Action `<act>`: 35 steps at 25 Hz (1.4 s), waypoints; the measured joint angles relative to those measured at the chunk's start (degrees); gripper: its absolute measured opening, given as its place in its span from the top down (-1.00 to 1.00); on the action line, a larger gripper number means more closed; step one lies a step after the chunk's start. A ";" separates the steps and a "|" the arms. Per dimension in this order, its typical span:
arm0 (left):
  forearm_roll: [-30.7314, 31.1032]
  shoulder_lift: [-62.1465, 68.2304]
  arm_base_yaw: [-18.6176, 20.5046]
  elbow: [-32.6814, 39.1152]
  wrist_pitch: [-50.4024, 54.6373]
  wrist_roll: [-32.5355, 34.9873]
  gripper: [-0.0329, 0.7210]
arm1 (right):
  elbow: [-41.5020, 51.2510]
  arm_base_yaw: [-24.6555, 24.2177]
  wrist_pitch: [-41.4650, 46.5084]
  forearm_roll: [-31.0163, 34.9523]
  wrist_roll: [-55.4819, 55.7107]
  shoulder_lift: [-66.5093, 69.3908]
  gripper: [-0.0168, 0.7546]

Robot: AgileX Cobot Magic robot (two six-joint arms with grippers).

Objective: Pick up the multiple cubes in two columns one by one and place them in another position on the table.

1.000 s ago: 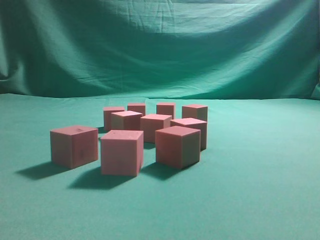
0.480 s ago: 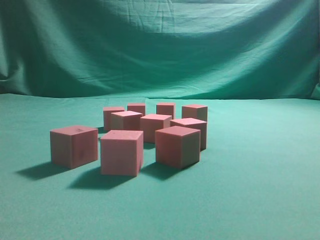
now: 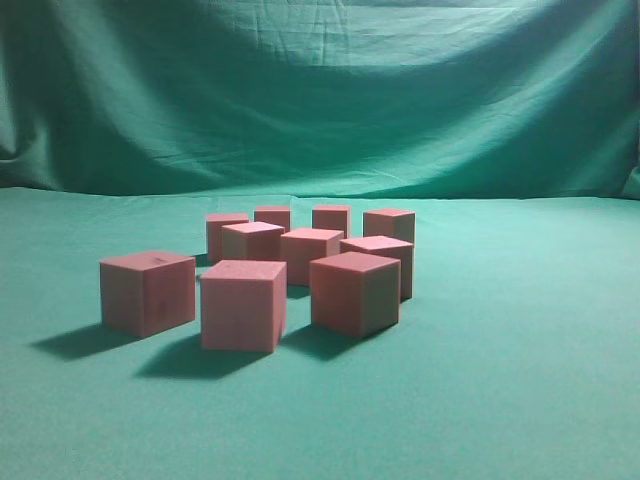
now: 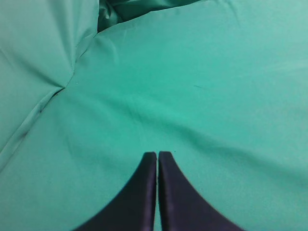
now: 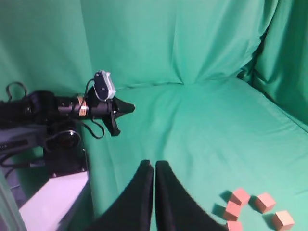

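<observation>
Several pinkish-red cubes (image 3: 307,254) stand in a cluster on the teal-green table (image 3: 520,330) in the exterior view. One cube (image 3: 148,290) sits apart at the front left. No gripper shows in that view. In the left wrist view my left gripper (image 4: 157,154) is shut and empty over bare cloth. In the right wrist view my right gripper (image 5: 154,164) is shut and empty, high above the table. A few cubes (image 5: 239,197) show at its lower right. The other arm (image 5: 96,108) lies at the far left.
A draped green backdrop (image 3: 320,90) hangs behind the table. In the right wrist view a black arm base (image 5: 57,144) and a pale table edge (image 5: 53,192) are at the left. Cloth folds (image 4: 57,89) meet at the upper left of the left wrist view.
</observation>
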 joint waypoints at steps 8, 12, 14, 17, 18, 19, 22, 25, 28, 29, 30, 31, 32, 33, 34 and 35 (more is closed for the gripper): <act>0.00 0.00 0.00 0.00 0.00 0.00 0.91 | 6.13 0.00 -0.41 -4.99 7.20 -1.10 0.96; 0.00 0.00 0.00 0.00 0.00 0.00 0.91 | 7.30 0.00 0.36 -10.44 16.08 -1.10 0.96; 0.00 0.00 0.00 0.00 0.00 0.00 0.91 | 8.68 -0.11 -0.98 -11.69 16.41 -1.24 0.96; 0.00 0.00 0.00 0.00 0.00 0.00 0.91 | 12.76 -2.58 -6.71 -12.06 14.55 -2.19 0.96; 0.00 0.00 0.00 0.00 0.00 0.00 0.91 | 14.70 -4.12 -9.02 -12.06 14.25 -2.72 0.96; 0.00 0.00 0.00 0.00 0.00 0.00 0.91 | 16.46 -6.06 -10.88 -12.06 14.00 -3.45 0.96; 0.00 0.00 0.00 0.00 0.00 0.00 0.91 | 23.56 -12.52 -15.04 -12.06 13.79 -5.87 0.96; 0.00 0.00 0.00 0.00 0.00 0.00 0.91 | 30.92 -18.68 -20.00 -12.06 13.77 -9.21 0.96; 0.00 0.00 0.00 0.00 0.00 0.00 0.91 | 38.84 -24.54 -25.96 -12.06 13.77 -12.76 0.96; 0.00 0.00 0.00 0.00 0.00 0.00 0.91 | 41.65 -26.61 -28.42 -12.06 13.77 -14.04 0.96; 0.00 0.00 0.00 0.00 0.00 0.00 0.91 | 43.95 -28.62 -30.81 -12.06 13.77 -15.39 0.96; 0.00 0.00 0.00 0.00 0.00 0.00 0.91 | 46.69 -30.20 -32.66 -12.06 13.77 -16.64 0.96; 0.00 0.00 0.00 0.00 0.00 0.00 0.91 | 49.27 -31.97 -34.45 -12.06 13.77 -18.27 0.96; 0.00 0.00 0.00 0.00 0.00 0.00 0.91 | 51.31 -33.64 -35.63 -12.06 13.77 -20.05 0.96; 0.00 0.00 0.00 0.00 0.00 0.00 0.91 | 53.62 -34.97 -36.21 -12.06 13.77 -21.93 0.96; 0.00 0.00 0.00 0.00 0.00 0.00 0.91 | 55.76 -36.55 -36.72 -12.06 13.77 -23.56 0.96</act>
